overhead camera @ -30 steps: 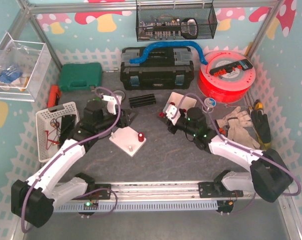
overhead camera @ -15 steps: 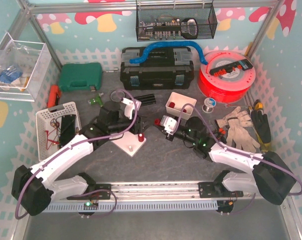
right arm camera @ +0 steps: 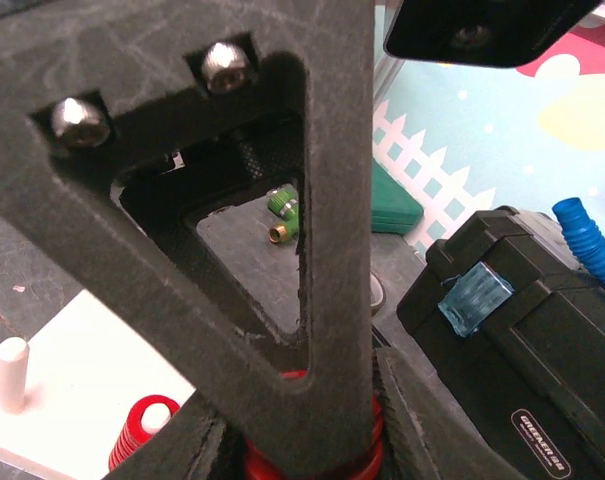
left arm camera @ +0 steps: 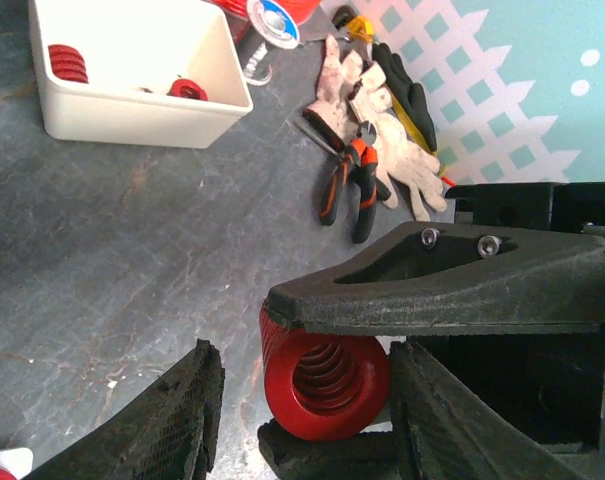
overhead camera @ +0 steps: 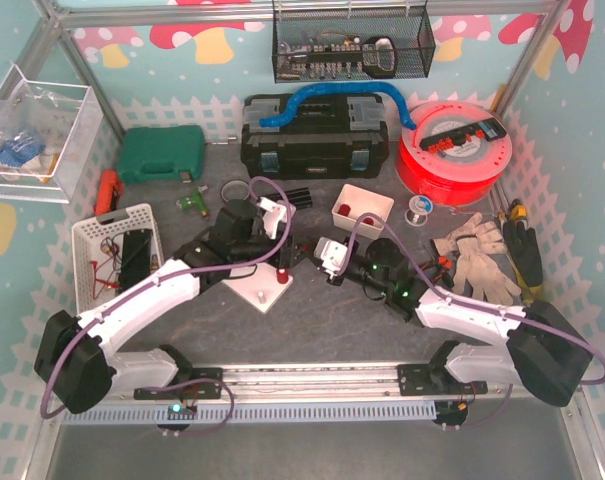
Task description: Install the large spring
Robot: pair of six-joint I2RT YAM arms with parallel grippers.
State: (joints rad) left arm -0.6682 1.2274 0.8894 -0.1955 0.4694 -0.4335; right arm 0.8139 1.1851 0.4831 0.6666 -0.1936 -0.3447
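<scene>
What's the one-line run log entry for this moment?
task: install large spring | right gripper: shut on large spring | left gripper: open, fingers flanking it | base plate: seated red spring, bare peg

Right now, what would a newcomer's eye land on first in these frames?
First, the large red spring at table centre: it is clamped in the right gripper, and the left gripper stands open astride it, by the white peg plate. Next, the bright red reel at the back right, beside the black toolbox with a blue hose draped on top.
</scene>
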